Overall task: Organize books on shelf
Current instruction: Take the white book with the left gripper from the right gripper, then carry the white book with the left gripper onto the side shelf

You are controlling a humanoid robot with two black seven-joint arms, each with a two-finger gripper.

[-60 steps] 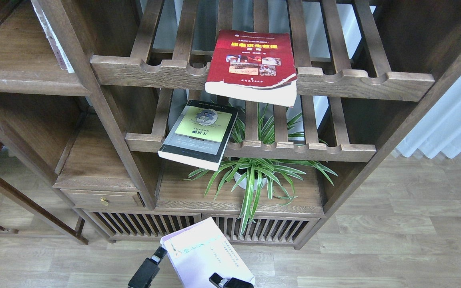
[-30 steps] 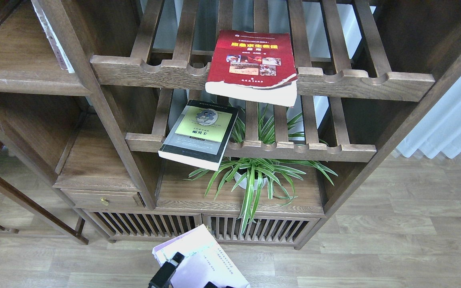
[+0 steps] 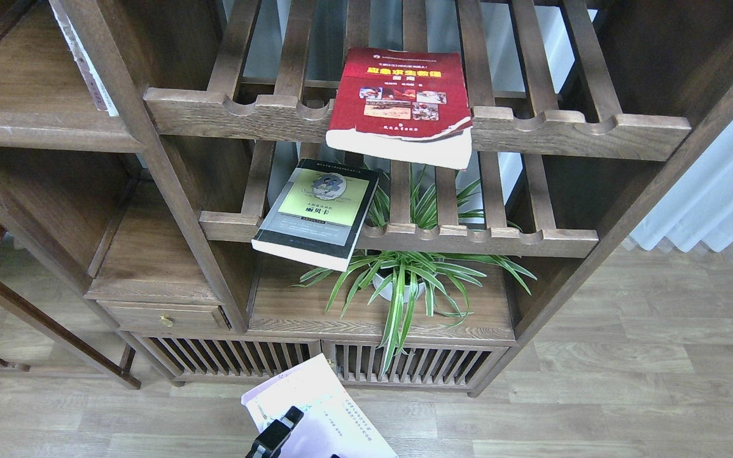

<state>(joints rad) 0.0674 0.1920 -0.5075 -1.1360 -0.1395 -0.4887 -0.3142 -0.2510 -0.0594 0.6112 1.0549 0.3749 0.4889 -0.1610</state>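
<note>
Wooden flooring is running under a dark wood bookcase that is filling the view, and three books are showing, none of them yet tidied, by my judgement. Lowest is the white book [image 3: 319, 413], lying tilted at the bottom edge in front of the bookcase's base, with a dark claw [image 3: 275, 437] lying over its left part; this is the left one, but its fingers are merging into one dark shape, so I cannot tell whether it is clenched on the book or merely lying over it. No second claw is showing. Further up, the black book [image 3: 315, 213] is lying flat on the lower slatted rack [image 3: 500, 240], its near corner overhanging the notched rail. Higher again, the red book [image 3: 401, 105] is lying flat on the upper rack [image 3: 583, 130], its thick page edge jutting past the front. Left of the racks, the shelf [image 3: 29, 127] is sitting with what looks like one thin white book [image 3: 86, 63] leaning at its right end. One potted plant [image 3: 404, 280] is standing below. Moving all three books to the shelf seems to be what is remaining.
</note>
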